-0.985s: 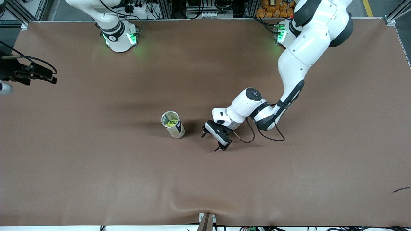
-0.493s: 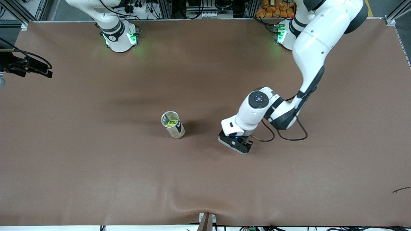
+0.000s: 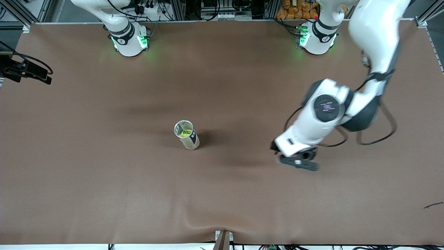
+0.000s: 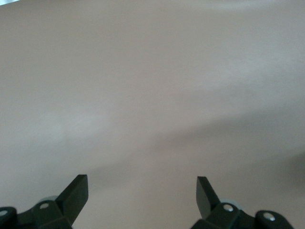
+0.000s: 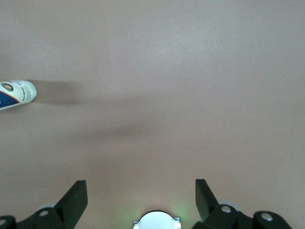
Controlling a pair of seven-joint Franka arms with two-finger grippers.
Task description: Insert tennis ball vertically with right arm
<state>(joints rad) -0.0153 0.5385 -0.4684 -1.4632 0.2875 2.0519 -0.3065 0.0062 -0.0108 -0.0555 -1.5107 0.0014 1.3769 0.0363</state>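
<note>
One upright can (image 3: 187,134), blue-labelled, lettering unreadable, ball (image 3: 187,132) inside.

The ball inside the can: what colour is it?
Yellow-green; the ball shows best in the front view, down the open top of the upright can.

A brown tabletop (image 3: 104,180) fills the scene, its covering rippled along the edge nearest the front camera. A small dark scrap (image 3: 433,205) lies at the right edge of the front view. Orange packets (image 3: 295,8) and cabling (image 3: 215,10) crowd the rack above the bases.
</note>
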